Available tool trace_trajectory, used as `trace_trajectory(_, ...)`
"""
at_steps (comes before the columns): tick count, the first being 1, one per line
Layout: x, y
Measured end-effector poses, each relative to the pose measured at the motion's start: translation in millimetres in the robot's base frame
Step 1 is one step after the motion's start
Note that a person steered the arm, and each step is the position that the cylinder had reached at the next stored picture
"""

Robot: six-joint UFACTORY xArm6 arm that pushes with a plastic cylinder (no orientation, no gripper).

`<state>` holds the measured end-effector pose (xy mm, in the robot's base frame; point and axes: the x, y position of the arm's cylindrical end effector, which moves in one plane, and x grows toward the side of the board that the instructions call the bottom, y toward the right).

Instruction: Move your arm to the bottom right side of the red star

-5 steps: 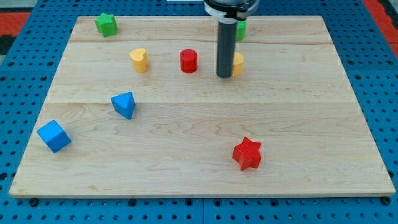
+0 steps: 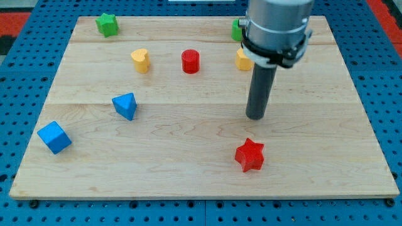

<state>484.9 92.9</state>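
The red star [image 2: 249, 155] lies on the wooden board [image 2: 188, 163] near the view's bottom, right of centre. My tip [image 2: 255, 117] rests on the board just above the star, slightly to its right, with a small gap between them. The rod rises from the tip to the arm's grey body at the view's top right.
A red cylinder [image 2: 190, 61], a yellow block [image 2: 141, 61] and a second yellow block [image 2: 243, 60], partly hidden by the arm, sit in the upper half. A green star [image 2: 107, 24] is top left, a green block [image 2: 237, 29] behind the arm. A blue pyramid-like block [image 2: 125, 105] and blue cube [image 2: 54, 137] lie left.
My tip has moved toward the view's bottom and right, from beside the right-hand yellow block to just above the red star. No block has moved.
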Motion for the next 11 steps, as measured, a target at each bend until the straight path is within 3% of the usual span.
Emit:
trace_trajectory(3, 55.1, 129.5)
trace_trajectory(5, 114.5, 167.3)
trace_trajectory(7, 133.6, 153.1)
trace_trajectory(9, 133.9, 104.0)
trace_trajectory(10, 132.5, 51.0)
trace_trajectory(11, 113.1, 36.9)
